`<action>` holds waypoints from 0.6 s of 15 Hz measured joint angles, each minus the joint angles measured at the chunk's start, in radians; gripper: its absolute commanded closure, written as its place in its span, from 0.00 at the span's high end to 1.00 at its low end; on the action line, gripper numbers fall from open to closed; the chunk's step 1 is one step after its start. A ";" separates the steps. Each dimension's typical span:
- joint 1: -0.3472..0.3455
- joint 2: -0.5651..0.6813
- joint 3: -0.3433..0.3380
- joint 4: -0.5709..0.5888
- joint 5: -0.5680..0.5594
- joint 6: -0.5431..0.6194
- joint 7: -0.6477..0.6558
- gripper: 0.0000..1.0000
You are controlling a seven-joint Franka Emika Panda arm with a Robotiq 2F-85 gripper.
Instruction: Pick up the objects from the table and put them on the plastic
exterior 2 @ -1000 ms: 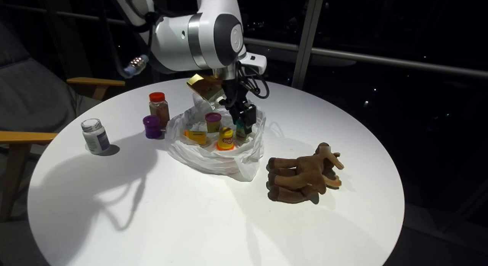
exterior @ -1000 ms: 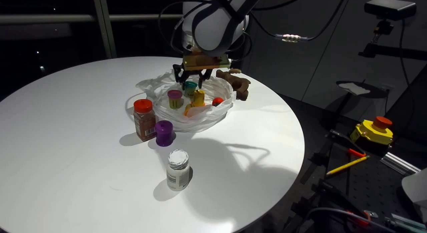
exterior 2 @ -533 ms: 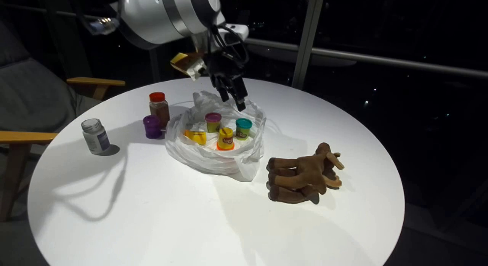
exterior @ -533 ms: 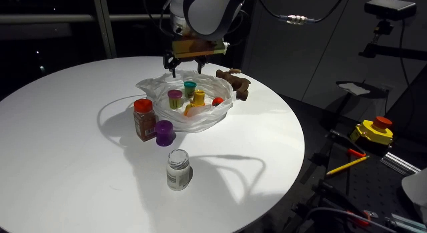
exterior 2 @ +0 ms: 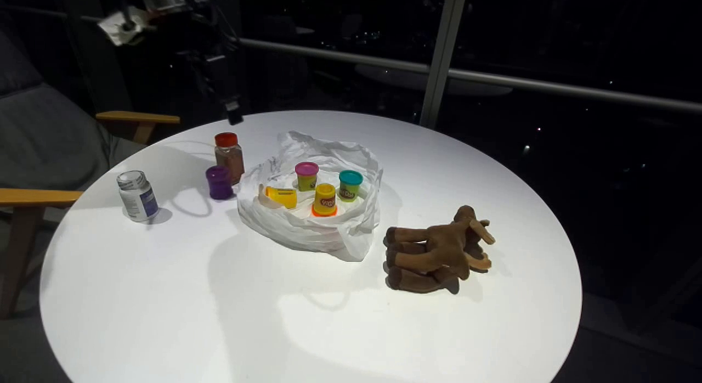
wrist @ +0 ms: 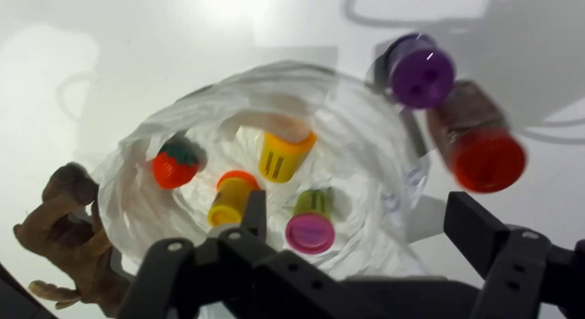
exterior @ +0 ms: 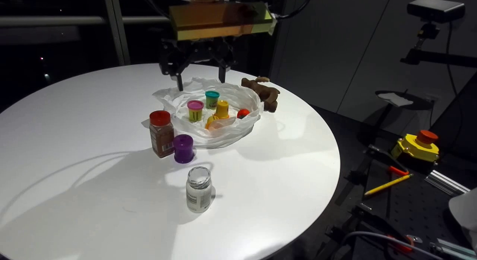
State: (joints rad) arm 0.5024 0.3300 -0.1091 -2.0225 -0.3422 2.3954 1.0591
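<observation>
white table (exterior 2: 417,339) is standing before dark windows (exterior 2: 548,48) | gripper (exterior: 201,85) is hovering wide-jawed, empty | purple cup (exterior: 183,150) is standing outside the plastic (exterior 2: 299,237), just beside the red-lidded jar (exterior: 161,136) | likely feeling light, stiff, slick; wanting gripping across its sides

On a smooth tabletop (exterior 2: 417,333), wrinkled, translucent plastic (exterior 2: 301,236) and a glossy purple cup (exterior 2: 220,183) were seen in from the edge; a matt, velvety plush animal (exterior 2: 445,248) was laid nearer the rim.
</observation>
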 measured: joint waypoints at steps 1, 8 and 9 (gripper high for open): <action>0.001 -0.032 0.048 -0.029 0.011 0.002 0.023 1.00; 0.008 -0.108 0.321 -0.190 0.059 0.051 0.178 1.00; 0.010 -0.102 0.335 -0.209 0.050 0.069 0.192 1.00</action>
State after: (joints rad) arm 0.5125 0.2282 0.2257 -2.2318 -0.2927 2.4644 1.2509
